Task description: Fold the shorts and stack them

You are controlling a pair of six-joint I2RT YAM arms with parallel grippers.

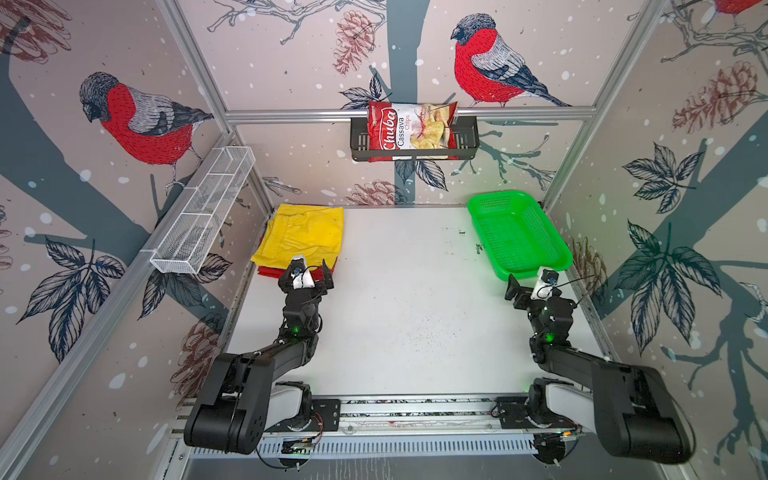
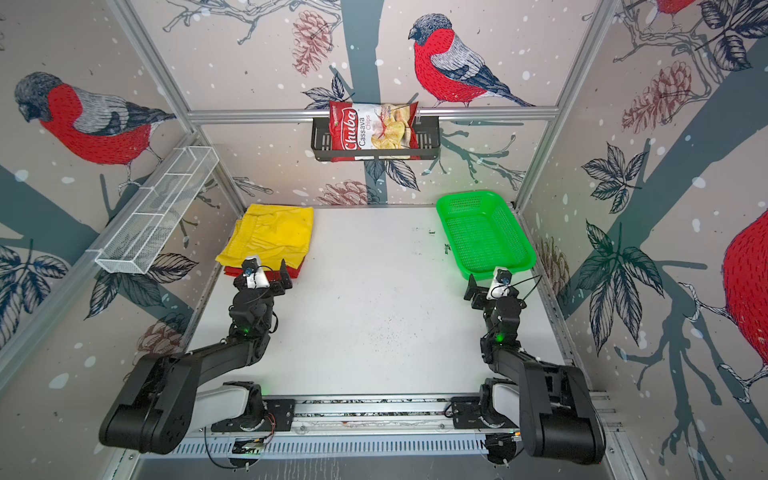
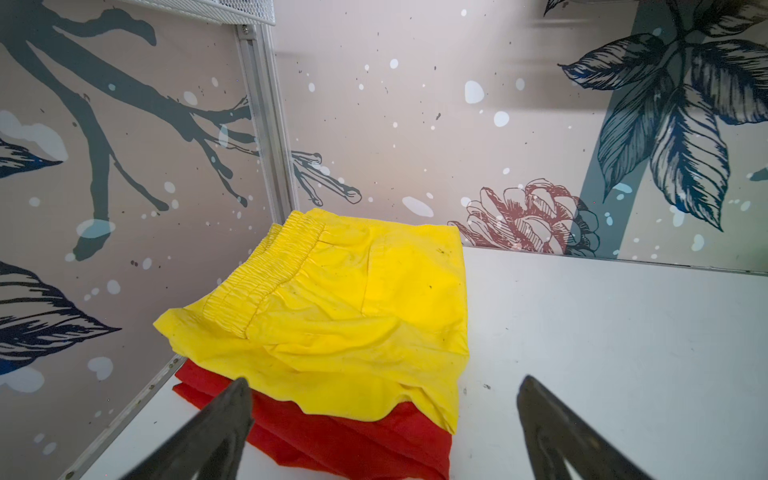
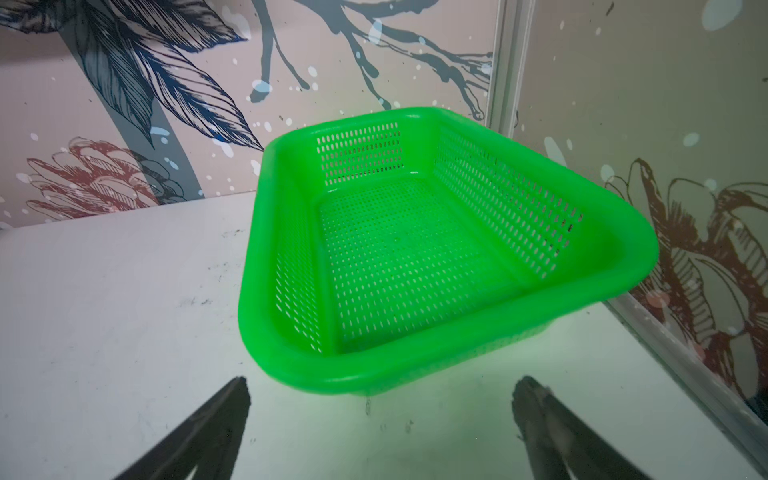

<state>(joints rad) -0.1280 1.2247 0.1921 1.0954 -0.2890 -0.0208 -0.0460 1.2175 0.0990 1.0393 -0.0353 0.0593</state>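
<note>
Yellow shorts folded atop red shorts, far-left corner. L gripper near the stack, R gripper by green basket, both w/ fingers wide apart, empty.

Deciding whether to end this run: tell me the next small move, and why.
Probably just back the left gripper away: the yellow shorts lie folded on top of the red shorts, and both it and the right gripper stand open, holding nothing.

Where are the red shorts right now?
In both top views the red shorts lie at the far-left corner of the table, folded beneath the yellow shorts, beyond the left gripper, jaws open.
</note>
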